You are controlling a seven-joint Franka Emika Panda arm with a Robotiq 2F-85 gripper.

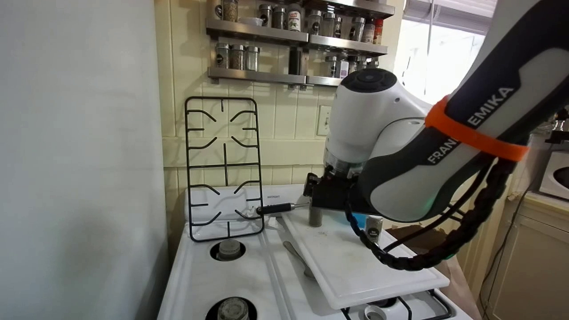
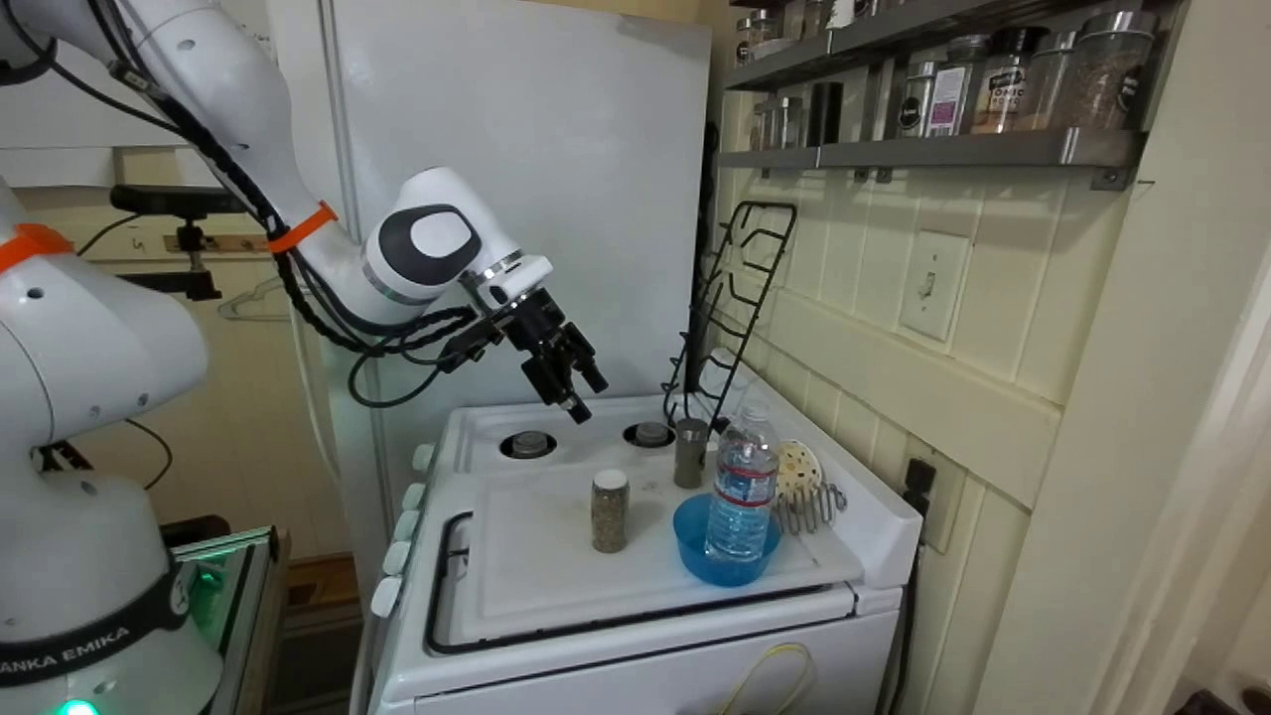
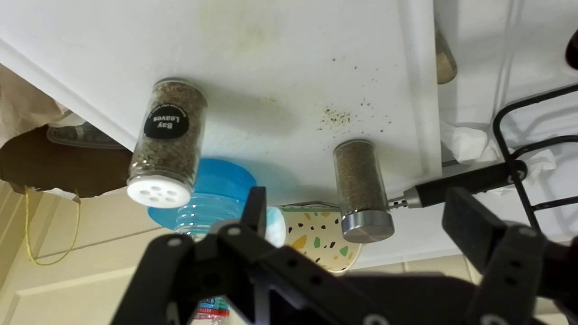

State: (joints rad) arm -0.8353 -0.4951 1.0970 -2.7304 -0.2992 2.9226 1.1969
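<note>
My gripper (image 3: pixel 363 214) stands open with nothing between its fingers, raised above the stove in an exterior view (image 2: pixel 588 397). Beyond its fingertips in the wrist view, a glass jar with a metal lid (image 3: pixel 359 180) stands upright on the white board (image 3: pixel 280 58), apart from both fingers. A Bay Leaves jar (image 3: pixel 174 131) with a white perforated cap is also upright on that board. Behind it sits a blue bowl (image 2: pixel 692 551) with a clear water bottle (image 2: pixel 743 477) in it. Dried flakes (image 3: pixel 336 117) lie scattered near the metal-lidded jar.
A black burner grate (image 1: pixel 224 165) leans against the wall. Beside the board are a black-handled utensil (image 1: pixel 276 208) and a spoon (image 1: pixel 298 258). A speckled cream piece (image 2: pixel 797 467) stands at the stove's back. Spice shelves (image 1: pixel 258 31) hang above.
</note>
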